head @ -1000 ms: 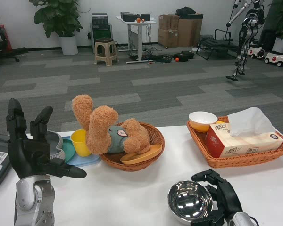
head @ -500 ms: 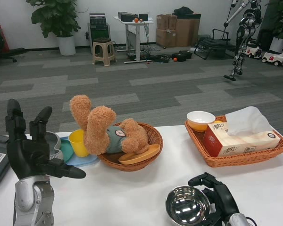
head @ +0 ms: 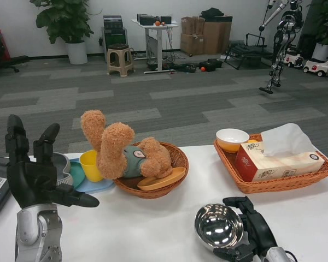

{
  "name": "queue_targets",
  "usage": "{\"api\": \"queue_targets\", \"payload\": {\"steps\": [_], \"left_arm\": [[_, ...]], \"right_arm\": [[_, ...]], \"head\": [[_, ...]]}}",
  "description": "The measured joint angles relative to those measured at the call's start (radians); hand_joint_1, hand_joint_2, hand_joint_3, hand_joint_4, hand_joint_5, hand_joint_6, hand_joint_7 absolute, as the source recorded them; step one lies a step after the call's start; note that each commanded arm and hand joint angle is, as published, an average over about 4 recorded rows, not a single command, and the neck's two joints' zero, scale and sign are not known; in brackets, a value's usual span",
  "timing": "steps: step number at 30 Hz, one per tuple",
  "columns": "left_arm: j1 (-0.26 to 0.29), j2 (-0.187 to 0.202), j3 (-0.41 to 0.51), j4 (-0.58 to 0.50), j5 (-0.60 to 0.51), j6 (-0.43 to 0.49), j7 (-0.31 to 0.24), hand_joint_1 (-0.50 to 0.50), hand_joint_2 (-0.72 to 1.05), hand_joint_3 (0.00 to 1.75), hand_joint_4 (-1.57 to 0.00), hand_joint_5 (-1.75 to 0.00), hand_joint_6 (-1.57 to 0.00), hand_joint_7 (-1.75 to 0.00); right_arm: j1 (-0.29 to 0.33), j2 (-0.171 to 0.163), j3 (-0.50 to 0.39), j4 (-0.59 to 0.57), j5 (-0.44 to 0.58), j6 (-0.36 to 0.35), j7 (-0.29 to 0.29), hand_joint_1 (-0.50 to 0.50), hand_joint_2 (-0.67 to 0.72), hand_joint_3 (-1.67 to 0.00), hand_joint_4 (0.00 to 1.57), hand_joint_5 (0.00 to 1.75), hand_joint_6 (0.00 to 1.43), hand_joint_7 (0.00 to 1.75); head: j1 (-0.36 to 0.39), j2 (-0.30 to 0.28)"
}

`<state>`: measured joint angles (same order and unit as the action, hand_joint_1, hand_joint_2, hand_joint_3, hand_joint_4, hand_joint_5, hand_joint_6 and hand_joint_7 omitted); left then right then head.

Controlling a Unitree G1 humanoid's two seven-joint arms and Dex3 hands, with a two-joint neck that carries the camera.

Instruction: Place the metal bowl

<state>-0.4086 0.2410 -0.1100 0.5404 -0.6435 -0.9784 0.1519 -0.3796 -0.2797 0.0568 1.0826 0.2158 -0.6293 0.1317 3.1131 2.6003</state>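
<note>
Head view | right robot hand (head: 255, 232) grips metal bowl (head: 218, 227) | left robot hand (head: 35, 169) fingers apart | teddy basket (head: 177, 164) beyond

A single head view looks forward and down from the robot's own head over the white bench (head: 153, 229). The near edge of the bench falls below the frame; its far edge crosses mid-picture, with grey carpet (head: 169, 103) and the room's back wall beyond. The left hand (head: 35, 169) rises close at the picture's left, the right hand (head: 251, 232) close at the bottom right, both near the lens.
</note>
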Motion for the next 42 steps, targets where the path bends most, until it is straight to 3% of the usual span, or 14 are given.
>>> {"api": "queue_targets", "payload": {"steps": [2,4,11,15,19,27,35,39,42], "left_arm": [[0.000,0.000,0.000,0.000,0.000,0.000,0.000,-0.50,-0.55,0.00,-0.64,-0.92,0.00,0.00],[0.000,0.000,-0.001,0.000,0.000,0.000,0.000,-0.50,-0.55,0.00,-0.64,-0.92,0.00,0.00],[0.001,0.000,-0.001,0.000,0.000,0.000,0.000,-0.50,-0.55,0.00,-0.64,-0.92,0.00,0.00],[0.001,0.000,-0.001,0.000,0.000,0.000,0.000,-0.50,-0.55,0.00,-0.64,-0.92,0.00,0.00],[0.001,0.000,-0.002,0.000,0.000,-0.001,0.000,-0.50,-0.55,0.00,-0.64,-0.92,0.00,0.00],[0.001,0.002,-0.003,-0.001,-0.001,-0.002,0.000,-0.50,-0.55,0.00,-0.64,-0.92,0.00,0.00],[0.001,0.003,-0.002,-0.001,-0.002,-0.003,0.000,-0.50,-0.55,0.00,-0.64,-0.92,0.00,0.00],[0.001,0.003,-0.003,-0.001,-0.003,-0.003,0.000,-0.50,-0.55,0.00,-0.64,-0.92,0.00,0.00],[0.002,0.004,-0.003,-0.001,-0.003,-0.003,0.000,-0.50,-0.55,0.00,-0.64,-0.92,0.00,0.00]], "right_arm": [[0.000,-0.001,0.000,-0.002,0.018,0.000,0.015,-0.25,-0.03,-0.73,0.00,0.17,0.00,0.54],[0.000,-0.001,0.000,-0.006,0.025,0.000,0.027,-0.26,-0.03,-0.65,0.00,0.02,0.00,0.44],[0.001,-0.008,0.000,-0.035,0.051,0.005,0.065,-0.41,0.22,-0.24,0.00,0.00,0.00,0.16],[0.002,-0.011,0.000,-0.060,0.085,0.007,0.092,-0.42,0.36,-0.12,0.00,0.00,0.00,0.10],[0.008,-0.012,-0.004,-0.099,0.147,0.014,0.121,-0.45,0.52,-0.06,0.00,0.00,0.00,0.07],[0.044,-0.021,-0.045,-0.268,0.184,0.037,0.134,-0.46,0.66,0.00,0.00,0.00,0.00,0.00],[0.075,-0.024,-0.090,-0.479,0.201,0.048,0.123,-0.46,0.66,0.00,0.00,0.00,0.00,0.03],[0.072,-0.023,-0.093,-0.544,0.201,0.047,0.112,-0.46,0.60,0.00,0.00,0.00,0.00,0.02],[0.067,-0.022,-0.079,-0.588,0.200,0.029,0.077,-0.46,0.60,0.00,0.00,0.00,0.00,0.07]], "head": [[-0.004,-0.003],[-0.008,-0.006],[-0.004,-0.017],[0.004,-0.017],[0.010,-0.014],[0.021,-0.012],[0.020,0.003],[0.025,0.020],[0.027,0.029]]}}
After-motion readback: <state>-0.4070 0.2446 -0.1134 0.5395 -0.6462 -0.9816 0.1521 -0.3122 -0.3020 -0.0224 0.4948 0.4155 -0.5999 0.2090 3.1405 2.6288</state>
